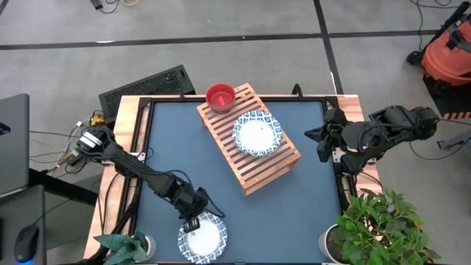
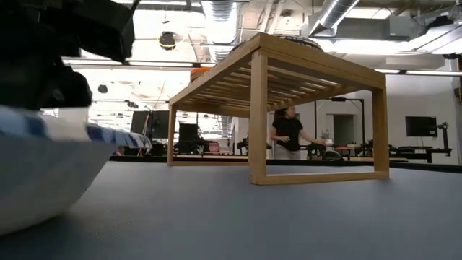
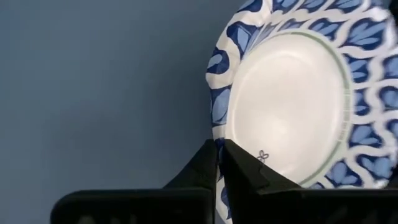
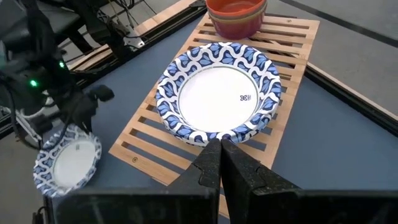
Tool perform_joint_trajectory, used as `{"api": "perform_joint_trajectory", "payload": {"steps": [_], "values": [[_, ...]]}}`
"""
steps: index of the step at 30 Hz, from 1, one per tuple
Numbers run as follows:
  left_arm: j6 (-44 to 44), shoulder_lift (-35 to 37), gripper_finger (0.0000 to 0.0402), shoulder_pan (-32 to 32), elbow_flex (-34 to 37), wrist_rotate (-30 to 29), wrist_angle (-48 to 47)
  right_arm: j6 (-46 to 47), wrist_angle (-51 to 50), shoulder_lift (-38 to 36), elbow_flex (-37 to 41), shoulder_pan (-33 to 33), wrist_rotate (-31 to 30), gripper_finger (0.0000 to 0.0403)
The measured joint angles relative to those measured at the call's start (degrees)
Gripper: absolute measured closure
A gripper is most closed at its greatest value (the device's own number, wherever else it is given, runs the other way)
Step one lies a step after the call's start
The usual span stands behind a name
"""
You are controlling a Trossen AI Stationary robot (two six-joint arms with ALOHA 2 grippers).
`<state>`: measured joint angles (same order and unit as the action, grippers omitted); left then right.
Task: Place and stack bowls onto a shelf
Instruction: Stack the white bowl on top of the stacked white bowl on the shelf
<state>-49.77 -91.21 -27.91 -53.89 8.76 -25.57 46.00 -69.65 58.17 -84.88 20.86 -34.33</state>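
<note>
Table: dark blue top (image 1: 176,140), wood edges.
Shelf: slatted light-wood rack (image 1: 257,171), mid-far, angled.
On shelf: patterned dish (image 1: 257,133); red bowl (image 1: 220,96) at far-left end.
Near dish: white, blue rim (image 1: 202,237), near-left edge.
Left gripper: (image 1: 192,222) clamped on near dish rim.
Right gripper: (image 1: 321,135) right edge, fingers nearly together, empty.
Nearby: plant (image 1: 383,224) near-right.

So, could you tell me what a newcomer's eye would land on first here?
Probably the light-wood shelf lying slantwise on the dark blue tabletop, carrying a blue-rimmed dish and a red bowl at its far end. Next, the left gripper, shut on the rim of another patterned dish at the near edge.
</note>
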Motion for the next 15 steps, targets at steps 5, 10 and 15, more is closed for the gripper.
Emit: {"api": "perform_joint_trajectory", "payload": {"steps": [5, 10, 15], "values": [[-7.3, 6.1, 0.0401, 0.3, -1.7, -2.8, -6.9, 0.0, -0.1, 0.0, 0.0, 0.0, 0.0, 0.0367], [-15.2, 13.8, 0.0401, 1.5, -4.2, -8.5, -14.1, 0.0, -0.2, 0.0, 0.0, 0.0, 0.0, 0.0367], [-23.7, 21.9, 0.0401, 2.6, -6.5, -16.3, -17.5, 0.0, -0.2, 0.0, 0.0, 0.0, -0.1, 0.0367]]}}
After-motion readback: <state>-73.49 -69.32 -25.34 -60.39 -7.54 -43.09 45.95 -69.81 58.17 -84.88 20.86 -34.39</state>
